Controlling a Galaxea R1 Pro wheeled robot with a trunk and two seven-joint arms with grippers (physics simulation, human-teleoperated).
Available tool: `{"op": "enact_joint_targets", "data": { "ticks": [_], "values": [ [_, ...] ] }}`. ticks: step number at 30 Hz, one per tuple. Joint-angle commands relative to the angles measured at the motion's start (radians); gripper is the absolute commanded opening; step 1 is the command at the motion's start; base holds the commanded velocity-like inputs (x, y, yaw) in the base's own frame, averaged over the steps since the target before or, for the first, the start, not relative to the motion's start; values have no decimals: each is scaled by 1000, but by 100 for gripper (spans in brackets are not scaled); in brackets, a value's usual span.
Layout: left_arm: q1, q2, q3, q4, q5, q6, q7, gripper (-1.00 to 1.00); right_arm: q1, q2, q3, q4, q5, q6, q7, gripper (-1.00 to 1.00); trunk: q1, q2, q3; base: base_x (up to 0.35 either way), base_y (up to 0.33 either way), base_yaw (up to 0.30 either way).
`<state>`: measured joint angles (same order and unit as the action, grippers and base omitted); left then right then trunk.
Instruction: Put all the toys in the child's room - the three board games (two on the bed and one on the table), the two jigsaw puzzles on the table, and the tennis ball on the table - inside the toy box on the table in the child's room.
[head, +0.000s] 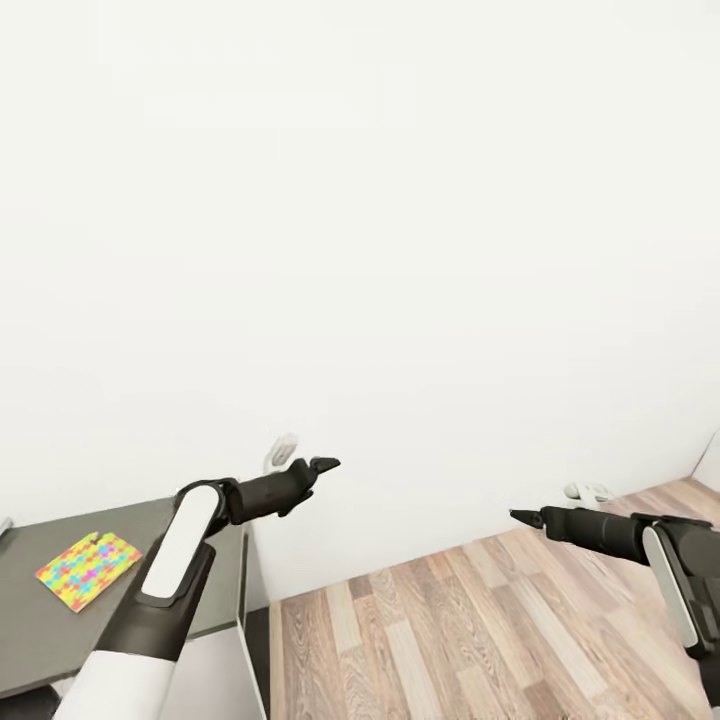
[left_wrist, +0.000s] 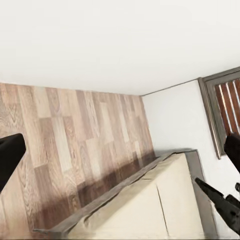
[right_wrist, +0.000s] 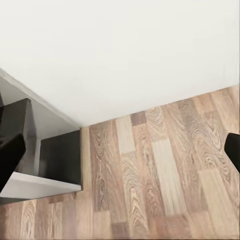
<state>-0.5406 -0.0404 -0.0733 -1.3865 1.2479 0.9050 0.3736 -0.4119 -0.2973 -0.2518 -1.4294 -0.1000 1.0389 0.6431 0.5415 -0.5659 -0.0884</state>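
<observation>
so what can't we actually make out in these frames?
- Toy box, tennis ball: not seen.
- Table: cut by the head view's left and bottom edges; left arm covers part, beside the colourful flat piece, puzzle or game unclear.
- Right gripper: too small to read the jaws.
- Left gripper: jaw state unclear.

Through my left wrist camera I see wood floor (left_wrist: 75, 145) meeting a white wall (left_wrist: 120, 40), a beige bed (left_wrist: 150, 210) with a grey frame, a slatted window (left_wrist: 227, 105), and my dark fingertips (left_wrist: 10, 155) spread wide.
</observation>
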Motion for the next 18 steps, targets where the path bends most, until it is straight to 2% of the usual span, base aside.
{"op": "enact_joint_targets", "data": {
  "ticks": [1,2,6,18],
  "values": [
    [3,-3,-10,31,-2,-11,10,100,-1,-8,-1,10,-11,8,-4,100,0,-2,-2,-2,-2,-280],
    [3,-3,-10,31,-2,-11,10,100,-1,-8,-1,10,-11,8,-4,100,0,-2,-1,-2,-2,-280],
    [35,-7,-34,105,-36,-75,6,100,-1,-43,-1,51,-11,8,-4,100,0,-2,0,-1,-1,-280],
    [75,-5,-49,150,-59,-137,-7,100,-4,-90,-2,151,-13,8,-3,100,0,-2,4,0,0,-280]
  ]
}}
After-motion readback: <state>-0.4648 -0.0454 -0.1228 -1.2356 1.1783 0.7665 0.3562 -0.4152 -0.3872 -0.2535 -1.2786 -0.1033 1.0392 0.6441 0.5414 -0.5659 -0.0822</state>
